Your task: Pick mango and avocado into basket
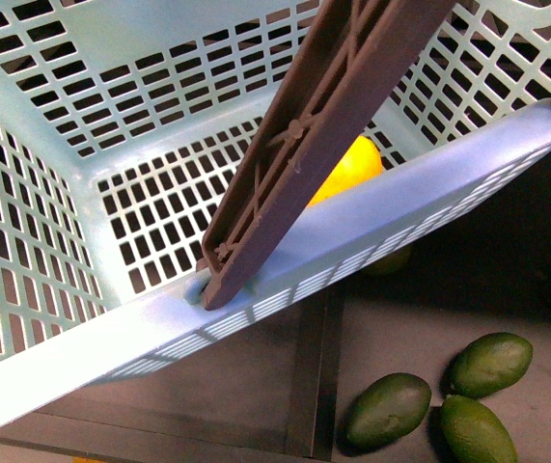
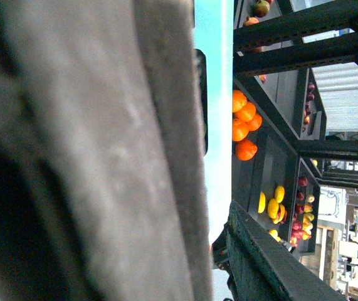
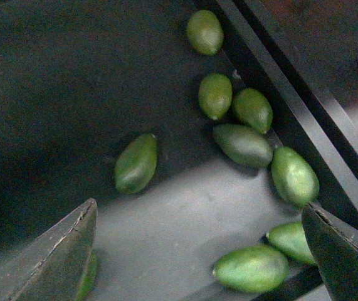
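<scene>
Inside tilted basket [image 1: 371, 231], behind handle [image 1: 323, 125], shows mango [image 1: 352, 166] mostly hidden, axis unreadable; holds right gripper [image 3: 197, 216] wide apart, empty, over avocado [image 3: 136, 163] pointing lengthwise toward one finger [image 3: 59, 257]; cannot tell left gripper's state.

No text, label, brand, number or sign can be read in any of the views. The basket [image 1: 381, 227] and its handle [image 1: 323, 125] show plain moulded plastic with no legible lettering. The distant shelving [image 2: 291, 25] in the left wrist view is too small and blurred to tell whether any writing stands on it.
</scene>
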Available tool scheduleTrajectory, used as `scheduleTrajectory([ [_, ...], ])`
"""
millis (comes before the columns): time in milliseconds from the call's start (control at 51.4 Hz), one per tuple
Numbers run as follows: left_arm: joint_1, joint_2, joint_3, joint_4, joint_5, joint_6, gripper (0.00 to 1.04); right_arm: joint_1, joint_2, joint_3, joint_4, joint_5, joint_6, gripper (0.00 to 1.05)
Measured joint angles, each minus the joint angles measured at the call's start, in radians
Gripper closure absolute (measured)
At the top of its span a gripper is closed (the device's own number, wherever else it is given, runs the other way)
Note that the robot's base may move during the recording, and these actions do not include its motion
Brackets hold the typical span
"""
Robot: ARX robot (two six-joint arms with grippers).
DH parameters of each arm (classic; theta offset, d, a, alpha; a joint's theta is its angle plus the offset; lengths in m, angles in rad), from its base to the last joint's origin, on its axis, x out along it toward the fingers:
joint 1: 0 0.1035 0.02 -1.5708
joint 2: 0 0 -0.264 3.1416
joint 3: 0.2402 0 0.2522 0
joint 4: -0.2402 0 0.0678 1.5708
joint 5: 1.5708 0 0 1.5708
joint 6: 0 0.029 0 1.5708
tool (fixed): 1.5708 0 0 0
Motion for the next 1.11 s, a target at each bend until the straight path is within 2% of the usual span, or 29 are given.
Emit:
scheduleTrajectory([
  [78, -0.001, 0.000, 0.000, 0.000, 0.002, -0.001, 0.76, -0.088, 0.119, 0.012, 0.125, -0.080, -0.159, 0.09],
  [195, 0.000, 0.000, 0.000, 0.000, -0.002, -0.002, 0.76, -0.184, 0.278, 0.062, 0.212, -0.156, -0.351, 0.09],
  [292, 0.000, 0.000, 0.000, 0.000, -0.010, 0.001, 0.76, -0.232, 0.410, 0.121, 0.196, -0.254, -0.518, 0.09],
  [389, 0.000, 0.000, 0.000, 0.000, -0.005, 0.000, 0.76, -0.244, 0.561, 0.203, 0.146, -0.383, -0.699, 0.09],
  [447, 0.000, 0.000, 0.000, 0.000, -0.004, 0.000, 0.76, -0.245, 0.642, 0.265, 0.113, -0.417, -0.770, 0.09],
  [681, 0.000, 0.000, 0.000, 0.000, -0.001, 0.001, 0.76, -0.239, 0.881, 0.472, 0.007, -0.426, -0.956, 0.09],
  [934, -0.001, 0.000, 0.000, 0.000, -0.002, 0.000, 0.76, -0.184, 1.046, 0.645, -0.116, -0.428, -1.122, 0.09],
  [1109, 0.000, 0.000, 0.000, 0.000, -0.008, 0.002, 0.76, -0.133, 1.159, 0.763, -0.237, -0.418, -1.379, 0.09],
])
